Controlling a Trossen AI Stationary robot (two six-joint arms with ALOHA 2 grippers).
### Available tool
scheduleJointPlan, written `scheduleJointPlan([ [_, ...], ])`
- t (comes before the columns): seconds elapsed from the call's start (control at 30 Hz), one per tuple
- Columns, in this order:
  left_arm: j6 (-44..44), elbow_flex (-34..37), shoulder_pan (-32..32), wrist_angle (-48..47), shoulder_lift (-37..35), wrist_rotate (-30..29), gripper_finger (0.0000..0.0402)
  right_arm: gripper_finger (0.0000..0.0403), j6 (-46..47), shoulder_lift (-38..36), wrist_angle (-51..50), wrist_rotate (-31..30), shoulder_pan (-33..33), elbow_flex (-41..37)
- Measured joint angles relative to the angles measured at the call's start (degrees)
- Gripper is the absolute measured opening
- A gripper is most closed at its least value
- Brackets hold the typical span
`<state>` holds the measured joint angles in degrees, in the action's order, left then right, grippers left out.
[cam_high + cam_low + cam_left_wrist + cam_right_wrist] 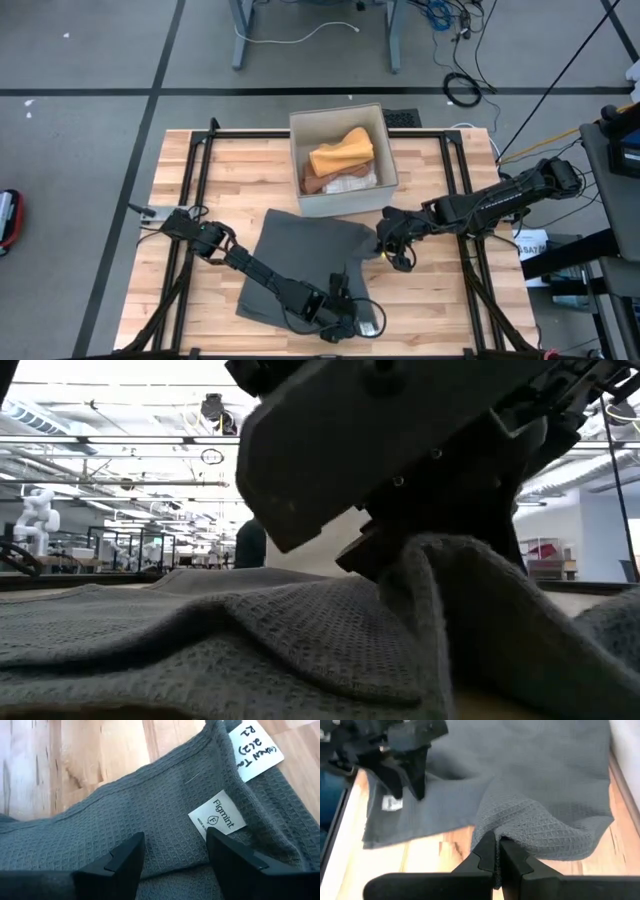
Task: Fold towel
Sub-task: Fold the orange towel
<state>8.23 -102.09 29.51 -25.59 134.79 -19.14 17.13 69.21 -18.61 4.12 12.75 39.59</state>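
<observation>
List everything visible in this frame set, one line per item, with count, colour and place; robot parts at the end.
towel: one, dark grey, spread and partly bunched on the near middle of the table, its right corner lifted.
labels: two, white, on the towel near its edge, one printed, one handwritten.
box: one, pale grey, far middle of the table, just beyond the towel.
folded cloths: a few, orange, brown and white, inside the box.
table: one, light wood slats, with a black frame.
left gripper: one, black, open, over the towel's near edge by the labels.
right gripper: one, black, shut on the towel's right corner.
</observation>
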Motion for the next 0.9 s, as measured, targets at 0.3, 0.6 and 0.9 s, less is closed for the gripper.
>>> scheduleJointPlan([
  [0.3,-2.92,0.18,1.94,12.35,-0.53,0.79,0.0222,0.0002,-1.75,0.0,-2.72,0.26,-0.04,0.0],
  [0.6,-2.98,0.1,1.76,19.88,-0.57,9.06,0.0222,0.0002,-1.62,-0.01,-2.71,0.24,-0.04,0.0],
  [0.9,-2.7,-0.16,2.17,27.69,-0.1,12.38,0.0222,0.0002,-1.34,-0.01,-2.68,0.24,-0.04,0.0],
])
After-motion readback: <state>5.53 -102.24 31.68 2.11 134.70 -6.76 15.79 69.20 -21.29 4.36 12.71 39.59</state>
